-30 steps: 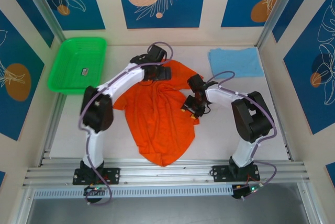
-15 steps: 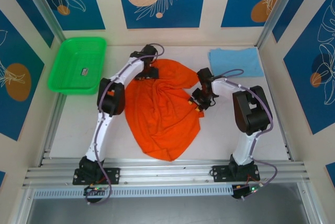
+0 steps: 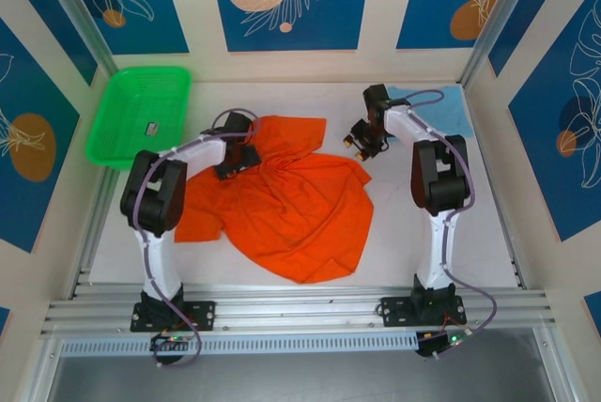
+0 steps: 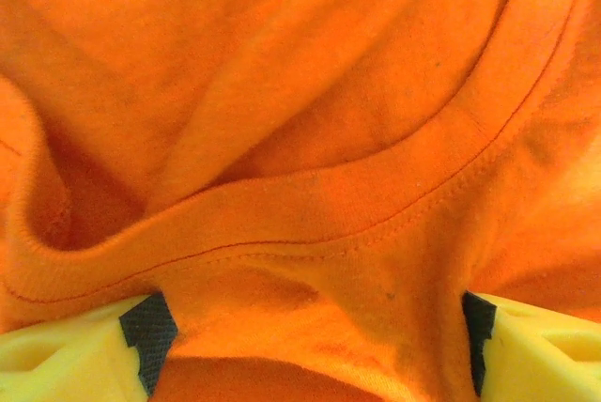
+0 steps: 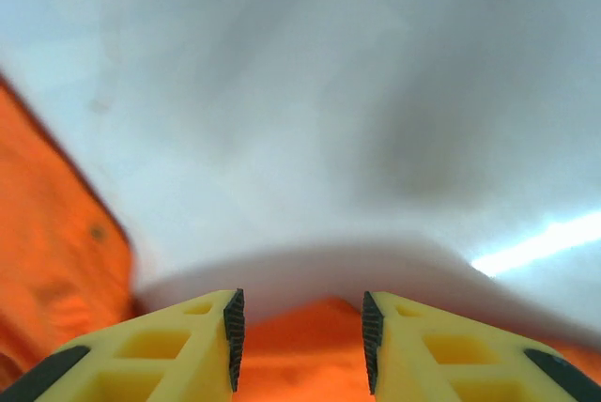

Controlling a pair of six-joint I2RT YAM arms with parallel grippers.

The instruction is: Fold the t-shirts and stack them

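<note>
While you watch from above, the orange t-shirt (image 3: 291,214) lies spread and rumpled across the middle of the table (image 3: 394,252), nearest the arm bases. On its far-left part sits the left gripper (image 3: 233,160), its 2 fingers (image 4: 150,332) wide apart with the collar (image 4: 310,205) lying between them. The right gripper (image 3: 361,142) hangs just beyond the shirt's far-right edge, fingers (image 5: 211,341) narrowly parted (orange cloth shows low in the gap). Farthest back lie the sky-blue t-shirt (image 3: 454,108), right, and the green basket (image 3: 103,130), left.
</note>
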